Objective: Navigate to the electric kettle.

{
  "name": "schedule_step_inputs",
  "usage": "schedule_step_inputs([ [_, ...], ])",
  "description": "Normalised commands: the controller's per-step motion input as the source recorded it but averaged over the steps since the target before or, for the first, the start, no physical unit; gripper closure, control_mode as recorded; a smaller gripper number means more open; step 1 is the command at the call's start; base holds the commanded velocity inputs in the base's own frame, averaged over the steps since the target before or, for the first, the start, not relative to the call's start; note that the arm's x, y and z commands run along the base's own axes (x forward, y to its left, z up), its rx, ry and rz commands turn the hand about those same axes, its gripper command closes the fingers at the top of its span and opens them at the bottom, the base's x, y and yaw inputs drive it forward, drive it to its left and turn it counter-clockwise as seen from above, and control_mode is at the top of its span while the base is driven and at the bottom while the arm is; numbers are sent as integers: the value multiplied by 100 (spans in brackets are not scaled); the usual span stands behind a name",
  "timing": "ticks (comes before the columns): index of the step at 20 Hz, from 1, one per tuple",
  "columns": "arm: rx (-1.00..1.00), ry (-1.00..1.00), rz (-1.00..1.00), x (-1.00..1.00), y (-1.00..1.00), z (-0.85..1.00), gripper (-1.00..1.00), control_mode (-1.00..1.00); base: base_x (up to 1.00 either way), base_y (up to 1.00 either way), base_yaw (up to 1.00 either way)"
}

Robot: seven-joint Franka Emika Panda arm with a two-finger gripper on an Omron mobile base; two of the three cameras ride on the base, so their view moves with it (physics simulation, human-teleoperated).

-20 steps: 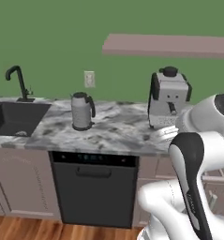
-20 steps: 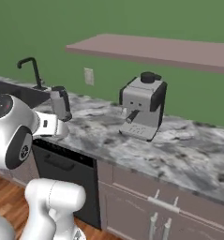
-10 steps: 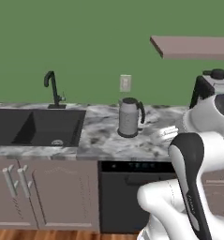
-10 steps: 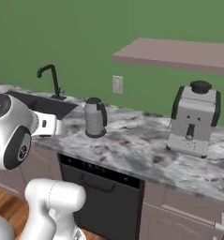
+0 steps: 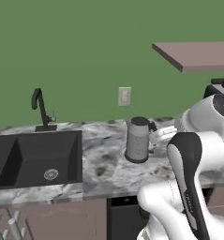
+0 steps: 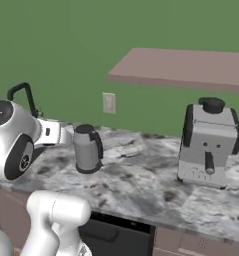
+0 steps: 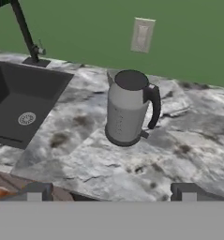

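Kettle (image 7: 127, 108) is standing upright on the counter (image 7: 146, 164), just right of the sink (image 7: 19, 108). Gripper (image 7: 111, 192) is hovering with fingers apart. Likely rigid, smooth-walled; dark handle (image 7: 154, 106) offering the surest hold.

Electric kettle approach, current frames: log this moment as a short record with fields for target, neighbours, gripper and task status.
target: electric kettle, upright on the marble counter, lid on, handle toward the coffee machine side
left of kettle: black sink with black faucet
right of kettle: coffee machine, apart from it
wall: outlet behind the kettle, shelf above the coffee machine
gripper: gripper open, holding nothing, short of the kettle
status: kettle close ahead, roughly central in the hand view
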Motion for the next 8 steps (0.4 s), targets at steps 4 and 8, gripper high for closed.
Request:
schedule_step_inputs([
  [4, 0, 0, 0, 0, 0, 0, -100, 100, 100, 5, -37],
  [8, 0, 0, 0, 0, 0, 0, -100, 100, 100, 19, -41],
])
